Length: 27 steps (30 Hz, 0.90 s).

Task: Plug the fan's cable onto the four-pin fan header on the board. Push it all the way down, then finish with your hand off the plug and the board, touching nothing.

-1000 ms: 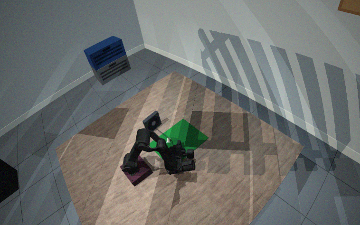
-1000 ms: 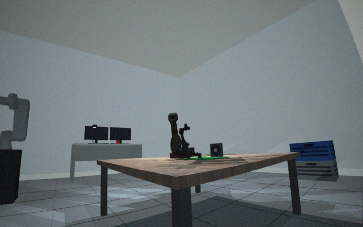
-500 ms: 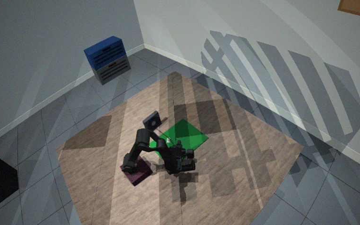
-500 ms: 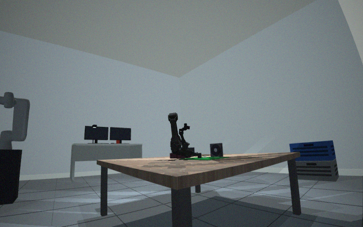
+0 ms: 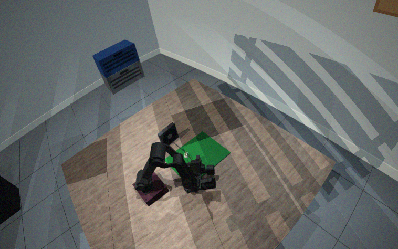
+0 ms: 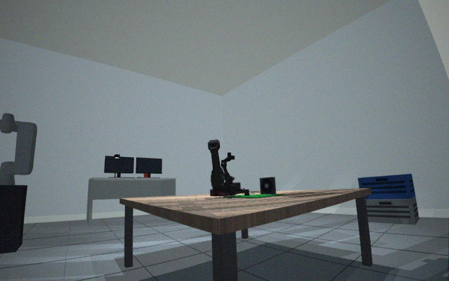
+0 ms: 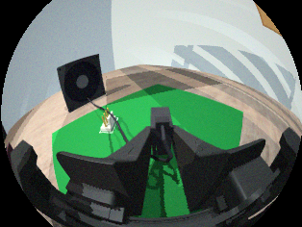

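My gripper (image 7: pixel 160 130) is shut on the dark plug (image 7: pixel 161 114) of the fan's cable, seen between and just beyond the fingertips in the wrist view. The cable (image 7: pixel 119 128) runs from the plug to the fan (image 5: pixel 169 134) (image 6: pixel 267 185) (image 7: pixel 82 81), a dark square one standing upright beside the board. The green board (image 5: pixel 214 150) (image 7: pixel 207 107) lies flat on the table. The white header (image 7: pixel 108 126) (image 5: pixel 186 156) on it shows its gold pins bare, left of the plug in the wrist view. The plug is apart from it. The plug's underside is hidden.
The wooden table (image 5: pixel 132 133) (image 6: pixel 247 219) carries the arm on its dark red base (image 5: pixel 152 196). The fan stands near the board's left corner in the wrist view. Blue and grey crates (image 5: pixel 117 58) (image 6: pixel 387 187) stand on the floor away from the table.
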Available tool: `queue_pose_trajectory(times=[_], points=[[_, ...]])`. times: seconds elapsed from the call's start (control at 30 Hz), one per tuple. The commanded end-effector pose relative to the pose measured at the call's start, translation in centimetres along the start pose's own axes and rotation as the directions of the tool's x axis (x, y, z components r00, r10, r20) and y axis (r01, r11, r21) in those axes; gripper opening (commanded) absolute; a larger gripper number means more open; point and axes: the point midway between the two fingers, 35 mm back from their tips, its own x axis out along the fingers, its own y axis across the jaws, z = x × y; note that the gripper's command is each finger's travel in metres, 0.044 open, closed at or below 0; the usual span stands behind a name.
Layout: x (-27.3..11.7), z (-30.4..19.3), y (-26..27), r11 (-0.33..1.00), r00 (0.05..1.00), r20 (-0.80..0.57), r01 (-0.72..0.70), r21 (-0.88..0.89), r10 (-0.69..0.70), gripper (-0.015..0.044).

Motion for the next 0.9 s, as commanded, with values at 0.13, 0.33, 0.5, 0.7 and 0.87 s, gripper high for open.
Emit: queue_pose_trajectory(times=[0.13,0.33,0.5,0.7,0.87], points=[[0.0,0.01,0.03,1.0,1.0,0.0,-0.001,0.002,0.001,0.0],[0.0,0.01,0.03,1.0,1.0,0.0,-0.001,0.002,0.001,0.0],[0.0,0.0,0.0,1.0,1.0,0.0,0.0,0.0,0.0,0.0079],[0.0,0.0,0.0,1.0,1.0,0.0,0.0,0.0,0.0,0.014],[0.0,0.0,0.0,1.0,1.0,0.0,0.0,0.0,0.0,0.014]])
